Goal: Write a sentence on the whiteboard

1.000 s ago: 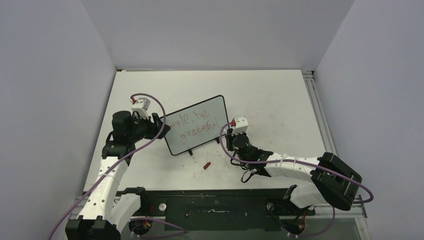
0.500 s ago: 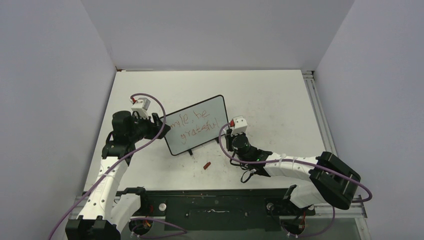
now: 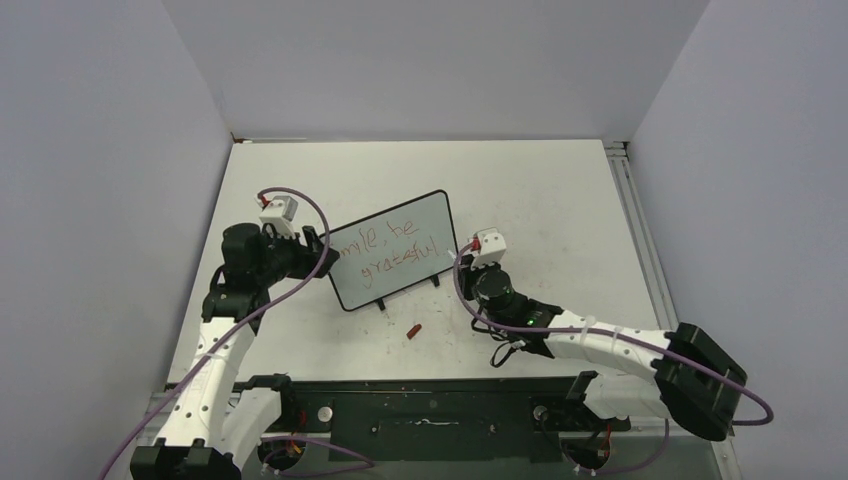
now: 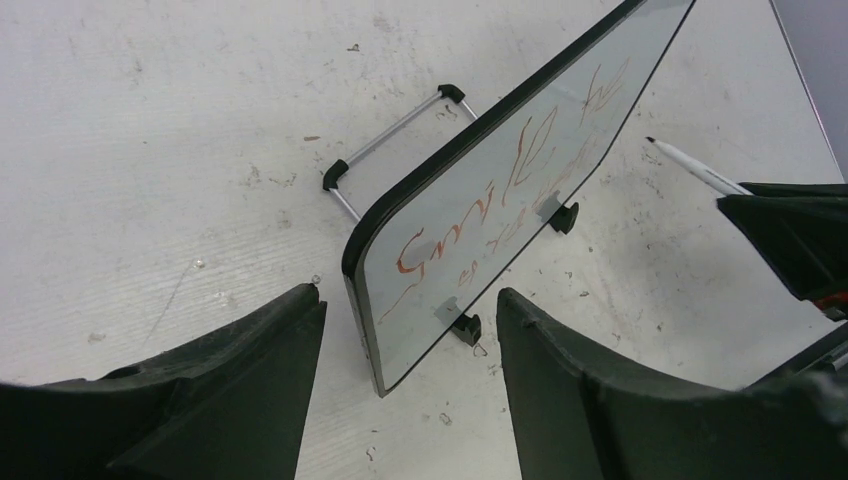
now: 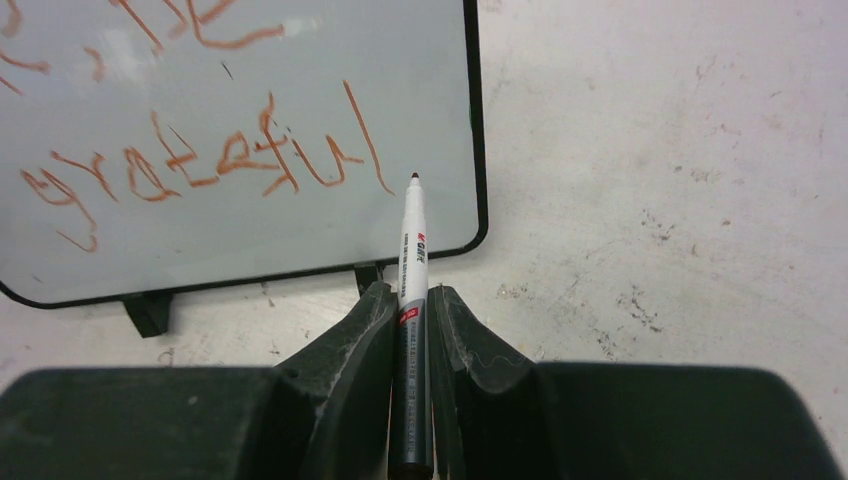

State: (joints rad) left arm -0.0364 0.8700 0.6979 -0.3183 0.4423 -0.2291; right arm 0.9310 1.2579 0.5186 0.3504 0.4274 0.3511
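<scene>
Saw whiteboard (image 3: pixel 392 250) upright on surface (image 3: pixel 540 190), sentence (image 5: pixel 200 160) apparently finished. Spread left end effector (image 4: pixel 408 300) wide around its 9 o'clock edge, probably to steady it. Pinched marker (image 5: pixel 412 240) in right end effector (image 5: pixel 412 310), tip clear at 4 o'clock.

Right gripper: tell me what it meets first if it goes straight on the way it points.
Probably the whiteboard: the marker clamped in the right gripper leads, its tip aimed just right of the sentence. Depth is unclear.
</scene>
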